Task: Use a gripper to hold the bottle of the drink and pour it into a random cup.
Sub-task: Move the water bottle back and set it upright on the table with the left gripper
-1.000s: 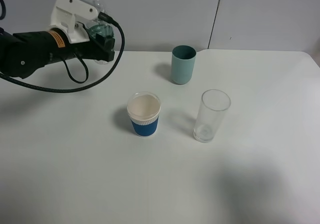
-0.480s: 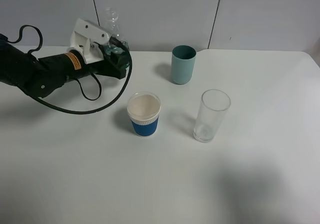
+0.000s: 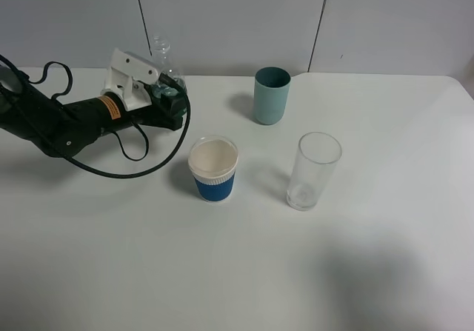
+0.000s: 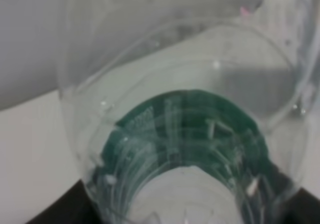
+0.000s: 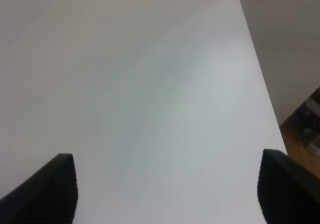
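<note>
The bottle of the drink (image 3: 164, 58) is held upright just above the back left of the table, its dark green label band between the black fingers of my left gripper (image 3: 172, 99). The gripper is shut on the bottle, low over the table. In the left wrist view the clear bottle (image 4: 190, 124) fills the frame. The teal-green cup (image 3: 271, 95) stands at the back middle, well to the right of the bottle. My right gripper (image 5: 167, 189) is open and empty over bare table; it does not show in the exterior view.
A white cup with a blue sleeve (image 3: 214, 169) stands in front of the bottle, right of the left arm. A clear glass tumbler (image 3: 314, 171) stands to its right. The table's edge (image 5: 260, 83) shows in the right wrist view.
My left arm has carried the bottle to the right and lowered it from high above the table to near its surface. The cups have not moved.
</note>
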You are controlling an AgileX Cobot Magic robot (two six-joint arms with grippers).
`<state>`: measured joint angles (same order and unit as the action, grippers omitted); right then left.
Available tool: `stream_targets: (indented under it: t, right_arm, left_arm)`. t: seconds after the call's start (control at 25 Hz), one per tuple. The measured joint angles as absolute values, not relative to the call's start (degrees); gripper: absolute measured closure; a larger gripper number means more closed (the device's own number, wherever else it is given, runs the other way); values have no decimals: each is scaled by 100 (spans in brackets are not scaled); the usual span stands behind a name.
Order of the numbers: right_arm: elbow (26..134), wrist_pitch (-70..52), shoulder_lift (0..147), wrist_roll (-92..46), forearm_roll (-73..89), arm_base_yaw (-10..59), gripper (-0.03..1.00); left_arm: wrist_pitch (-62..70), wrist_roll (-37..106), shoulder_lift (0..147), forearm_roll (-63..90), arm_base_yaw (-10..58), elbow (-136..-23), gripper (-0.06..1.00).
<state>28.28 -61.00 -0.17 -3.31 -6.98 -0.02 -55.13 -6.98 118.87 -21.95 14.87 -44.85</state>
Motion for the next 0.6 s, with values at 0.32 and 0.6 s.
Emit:
stream_targets:
  t: [0.32,0.6]
  right_arm:
    - [2828,-6100,-17,-331,-698,-2,23]
    - [2828,-6100,-17,-331,-698,-2,23]
  left_arm:
    - [-5717,-513,12274,-2201,1483,-4475,44]
    - [-5885,-372,12367,-2195,1483,-4475,44]
